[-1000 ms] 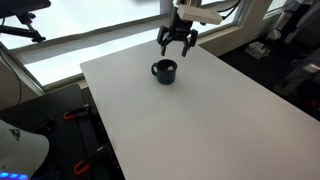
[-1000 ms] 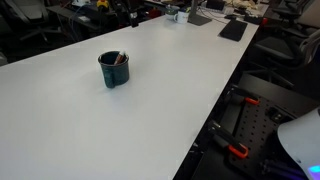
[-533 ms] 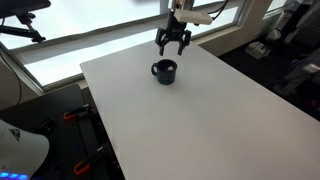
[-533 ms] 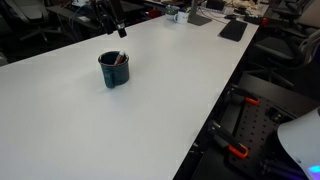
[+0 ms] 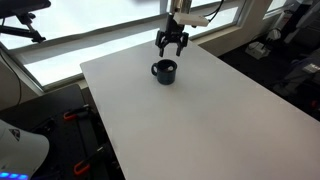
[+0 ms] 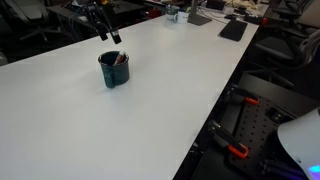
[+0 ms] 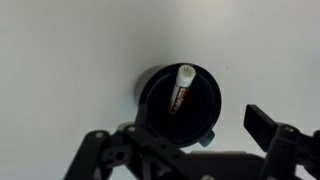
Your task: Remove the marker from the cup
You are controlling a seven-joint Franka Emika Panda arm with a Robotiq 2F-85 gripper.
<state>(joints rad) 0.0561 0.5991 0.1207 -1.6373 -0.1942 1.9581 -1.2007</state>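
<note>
The cup [image 5: 164, 71] is a small dark teal mug standing near the far edge of the white table [image 5: 200, 120]; it also shows in an exterior view [image 6: 114, 70]. The marker [image 7: 181, 88] leans inside it; in the wrist view it is a light stick with a red label, its tip at the rim. It shows as a thin stick in an exterior view [image 6: 120, 58]. My gripper [image 5: 172, 42] hangs above the cup, open and empty, apart from it. In the wrist view the gripper [image 7: 180, 137] straddles the cup [image 7: 200, 112], with one finger [image 7: 264, 124] to its right.
A window sill [image 5: 90, 45] runs behind the table's far edge. A black flat item [image 6: 233, 30] and small objects lie at the table's far end. Chairs and desks [image 6: 30, 25] stand behind. Orange clamps [image 6: 235, 152] sit below the table edge.
The gripper has moved toward the cup: it came down and now hangs closer above the cup. Cup and marker have not moved.
</note>
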